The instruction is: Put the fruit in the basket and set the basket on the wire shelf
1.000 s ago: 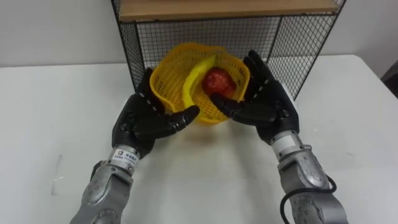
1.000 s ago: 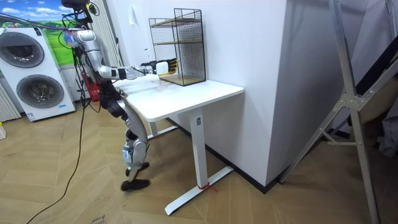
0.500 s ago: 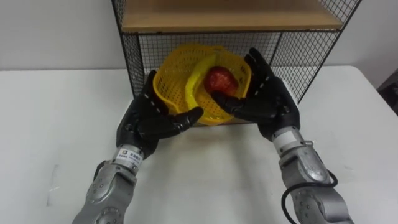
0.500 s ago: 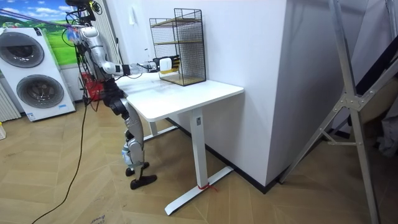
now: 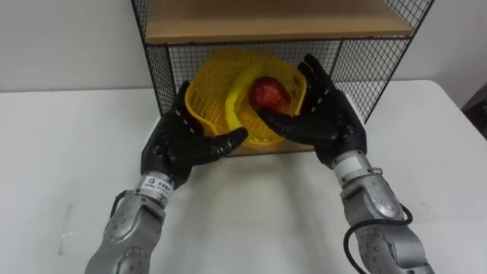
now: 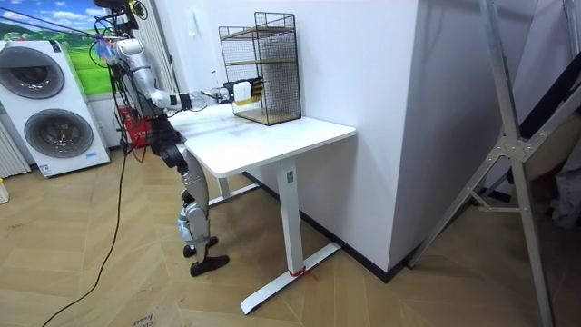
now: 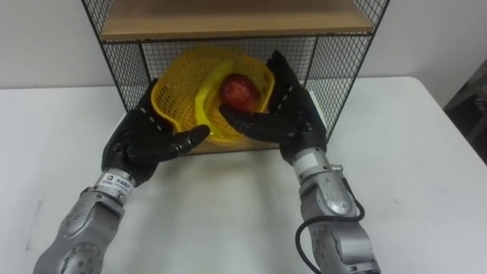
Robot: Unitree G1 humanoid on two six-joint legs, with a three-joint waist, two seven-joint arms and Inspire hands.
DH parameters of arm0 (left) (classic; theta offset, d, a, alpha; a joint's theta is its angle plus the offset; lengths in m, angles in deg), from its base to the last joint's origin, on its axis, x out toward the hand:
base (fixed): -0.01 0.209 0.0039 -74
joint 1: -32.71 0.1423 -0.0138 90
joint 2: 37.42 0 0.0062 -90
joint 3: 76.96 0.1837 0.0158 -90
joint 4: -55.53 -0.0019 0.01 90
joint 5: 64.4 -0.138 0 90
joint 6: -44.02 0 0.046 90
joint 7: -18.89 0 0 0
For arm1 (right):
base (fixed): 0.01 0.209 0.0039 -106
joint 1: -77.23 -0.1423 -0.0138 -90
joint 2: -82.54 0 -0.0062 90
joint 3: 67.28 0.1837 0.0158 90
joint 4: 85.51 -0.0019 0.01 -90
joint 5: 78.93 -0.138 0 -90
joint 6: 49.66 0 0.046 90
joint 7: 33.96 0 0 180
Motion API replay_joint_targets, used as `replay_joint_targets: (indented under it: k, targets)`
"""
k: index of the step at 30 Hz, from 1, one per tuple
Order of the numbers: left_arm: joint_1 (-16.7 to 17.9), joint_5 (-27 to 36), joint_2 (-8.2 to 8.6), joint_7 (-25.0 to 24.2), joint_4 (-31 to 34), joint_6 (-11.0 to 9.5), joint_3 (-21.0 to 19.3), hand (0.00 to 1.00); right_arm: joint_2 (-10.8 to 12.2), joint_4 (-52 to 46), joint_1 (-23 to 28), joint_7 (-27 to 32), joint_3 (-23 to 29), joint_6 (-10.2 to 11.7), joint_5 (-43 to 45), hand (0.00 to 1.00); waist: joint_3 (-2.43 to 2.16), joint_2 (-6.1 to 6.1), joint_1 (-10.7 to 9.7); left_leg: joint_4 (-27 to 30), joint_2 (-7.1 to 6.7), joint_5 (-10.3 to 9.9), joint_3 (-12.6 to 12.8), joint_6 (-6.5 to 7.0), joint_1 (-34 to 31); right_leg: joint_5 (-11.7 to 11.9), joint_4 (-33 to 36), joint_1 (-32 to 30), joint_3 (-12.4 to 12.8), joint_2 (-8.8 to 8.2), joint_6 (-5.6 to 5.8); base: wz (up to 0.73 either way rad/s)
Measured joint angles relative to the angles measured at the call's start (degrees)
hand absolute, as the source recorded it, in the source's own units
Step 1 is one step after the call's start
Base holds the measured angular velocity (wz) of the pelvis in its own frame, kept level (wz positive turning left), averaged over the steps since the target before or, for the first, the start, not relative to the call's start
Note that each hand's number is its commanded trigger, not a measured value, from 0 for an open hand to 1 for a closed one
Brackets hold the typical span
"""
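Field notes:
- Change over the last second: the yellow basket (image 5: 209, 84) has barely moved, and is still at the front of the wire shelf's lower bay.
- Your robot stands closer in at the counter (image 5: 61, 152).
- The banana (image 5: 236, 99) and red apple (image 5: 268, 93) both ride in the basket.
- Left robot hand (image 5: 179, 144): fingers spread, palm pressed to the basket's left wall.
- Right robot hand (image 5: 327, 122): spread likewise, cupping the right wall.
- The basket is tilted toward you. You cannot tell whether its base touches the shelf floor.
- Reading: fruit done. You still have to set the basket down and release it.
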Motion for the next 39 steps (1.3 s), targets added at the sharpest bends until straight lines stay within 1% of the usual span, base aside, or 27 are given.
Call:
replay_joint_targets:
  k: [1,3,5,7,8,9,11,12,14,15,17,18,22,23,25,27,29,30,31,32,35,39]
  targets:
    - [-0.2,-1.0,-0.11,0.4,-0.3,0.3,0.0,0.0,0.1,1.1,-0.5,0.0,0.1,-0.3,0.0,0.0,0.01,-0.01,-0.2,0.0,0.0,0.0,0.0,-0.02,0.0,0.0,0.0,0.0,0.0,0.0,0.0,0.0]
    - [-1.1,-3.2,-0.05,1.0,-1.9,1.0,0.0,0.0,0.0,2.9,-1.4,0.0,0.3,-1.9,-0.1,0.0,0.02,-0.03,-0.2,0.0,0.0,0.0,0.0,-0.02,0.0,0.0,0.2,-0.1,-0.1,-0.05,-0.01,0.0]
    - [-2.5,-5.4,0.16,1.8,-4.2,2.6,0.0,0.0,0.0,5.1,-2.8,0.0,0.7,-4.1,-0.4,0.0,0.16,-0.27,-0.1,0.0,-0.02,0.0,0.0,0.0,0.0,0.0,0.4,-0.1,-0.2,-0.28,-0.01,0.0]
    - [-3.1,-6.0,0.57,2.4,-4.7,3.8,-0.3,0.0,0.0,5.6,-3.6,0.0,1.1,-5.9,-0.2,0.0,0.32,-0.51,0.1,0.0,-0.03,0.0,0.0,0.01,-0.2,0.0,0.4,-0.3,-0.2,-0.35,0.0,0.0]
    - [-3.7,-6.0,0.63,2.7,-5.2,4.5,-0.5,0.0,0.0,6.0,-4.5,0.0,1.2,-6.5,-0.2,0.0,0.4,-0.72,0.1,0.0,-0.04,0.0,0.0,0.02,-0.3,0.0,0.4,-0.5,-0.3,-0.33,0.0,0.0]
    - [-4.0,-6.0,0.63,3.1,-5.2,5.0,-0.5,0.0,0.0,6.3,-5.0,0.0,1.2,-6.9,-0.2,0.0,0.4,-0.81,0.1,0.0,-0.04,0.1,0.0,0.03,-0.4,0.0,0.4,-0.6,-0.3,-0.28,0.0,0.0]
    - [-5.6,-6.1,0.86,4.2,-5.8,6.7,-1.0,0.0,-0.1,7.8,-7.5,0.5,1.9,-8.4,-0.3,0.0,0.45,-1.26,0.1,0.1,-0.05,0.1,-0.2,0.05,-0.5,0.0,0.1,-0.4,-0.5,-0.18,-0.01,0.03]
    - [-6.2,-6.1,0.95,4.6,-6.1,7.0,-1.1,0.0,-0.1,8.2,-8.1,0.6,2.0,-8.6,-0.2,0.0,0.51,-1.38,0.2,0.1,-0.05,0.1,-0.2,0.05,-0.4,0.0,0.1,-0.3,-0.5,-0.17,-0.01,0.0]
    - [-7.9,-6.0,1.18,6.1,-6.4,8.4,-1.6,0.0,0.3,10.5,-10.8,1.0,2.4,-9.5,-0.5,0.0,0.5,-1.77,0.2,0.0,-0.05,0.1,-0.2,0.04,-0.2,0.0,0.1,-0.1,-0.6,-0.18,-0.01,0.0]
    - [-8.3,-6.0,1.22,6.3,-6.5,8.7,-1.8,0.0,0.3,11.3,-11.5,1.0,2.4,-9.6,-0.5,0.0,0.51,-1.86,0.2,0.0,-0.05,0.1,-0.2,0.04,-0.1,0.0,0.0,0.0,-0.7,-0.2,-0.01,0.0]
    - [-10.5,-6.0,1.73,7.1,-8.6,10.0,-2.3,0.0,0.5,14.7,-14.1,1.1,2.9,-11.2,-0.5,0.0,0.52,-2.14,0.3,0.0,-0.06,0.1,-0.3,0.03,0.3,0.0,-0.1,0.6,-1.4,-0.26,-0.05,0.05]
    - [-11.0,-6.1,1.77,7.3,-9.1,10.4,-2.4,0.0,0.7,15.5,-14.6,1.1,3.0,-11.4,-0.5,0.0,0.51,-2.16,0.3,0.0,-0.06,0.1,-0.4,0.03,0.4,0.0,-0.2,0.7,-1.6,-0.27,-0.08,0.04]
    - [-12.6,-6.1,1.81,7.4,-10.3,13.0,-3.3,0.0,1.0,18.6,-15.8,1.1,3.4,-13.8,-0.5,0.0,0.5,-2.08,0.5,0.0,-0.02,0.1,-0.5,0.02,0.4,0.3,-1.0,1.1,-1.8,-0.21,-0.14,0.0]
    - [-13.1,-6.2,1.82,7.8,-11.1,13.5,-3.3,0.0,1.0,18.9,-15.8,1.1,3.5,-14.0,-0.5,0.0,0.49,-2.05,0.6,0.0,-0.02,0.2,-0.5,0.03,0.4,0.3,-1.0,1.1,-1.7,-0.22,-0.14,0.0]
    - [-14.1,-6.2,1.94,8.1,-12.0,14.0,-3.5,0.0,1.0,19.1,-16.0,1.1,3.7,-14.4,-0.7,0.0,0.46,-1.99,0.6,0.0,0.0,0.2,-0.5,0.02,0.6,0.3,-1.0,1.3,-1.8,-0.22,-0.15,0.0]
    - [-14.8,-6.7,2.45,8.6,-12.6,15.0,-4.4,0.0,1.1,19.2,-16.1,1.1,4.0,-14.9,-0.7,0.0,0.37,-1.82,0.6,0.0,0.0,0.2,-0.4,0.02,0.8,0.3,-1.0,1.4,-1.8,-0.25,-0.14,0.0]
    - [-16.0,-7.3,3.99,9.0,-14.3,15.4,-5.1,0.0,1.5,20.6,-16.7,1.3,5.1,-15.1,-0.7,0.0,0.24,-1.52,1.2,-0.1,-0.01,0.2,-0.3,0.03,1.0,0.3,-0.9,1.6,-1.8,-0.53,-0.14,0.0]
    - [-16.2,-7.4,4.37,9.1,-14.6,15.5,-5.5,0.0,1.6,21.4,-17.3,1.4,5.3,-15.1,-0.7,0.0,0.2,-1.46,1.3,-0.1,-0.01,0.2,-0.3,0.02,1.1,0.3,-0.9,1.6,-1.8,-0.58,-0.14,0.0]
    - [-16.9,-7.7,4.96,9.4,-15.5,15.8,-5.8,0.0,1.9,23.0,-18.8,1.8,5.6,-15.5,-0.7,0.0,0.14,-1.36,1.4,-0.2,-0.01,0.3,-0.3,0.02,1.1,0.4,-0.9,1.6,-1.8,-0.57,-0.18,0.0]
    - [-17.6,-7.7,5.21,9.5,-16.2,16.1,-6.2,0.0,2.2,24.2,-20.2,2.2,5.8,-15.8,-0.7,0.0,0.13,-1.34,1.6,-0.3,-0.01,0.5,-0.3,-0.02,1.2,0.5,-0.9,1.6,-1.9,-0.57,-0.25,0.0]
    - [-18.3,-7.8,5.48,9.6,-16.7,17.0,-6.8,0.0,2.3,25.1,-21.7,2.8,6.0,-16.2,-0.7,0.0,0.12,-1.32,1.6,-1.1,-0.04,1.1,-0.4,-0.16,1.4,0.9,-1.6,1.9,-2.4,-0.55,-0.42,0.01]
    - [-19.2,-9.5,5.52,9.2,-18.3,17.3,-7.1,0.0,2.6,27.1,-21.8,2.4,6.8,-16.2,-0.7,0.0,0.1,-1.26,1.6,-1.3,0.04,1.3,-0.8,-0.34,1.8,1.2,-2.1,2.6,-2.8,-0.51,-0.56,0.04]
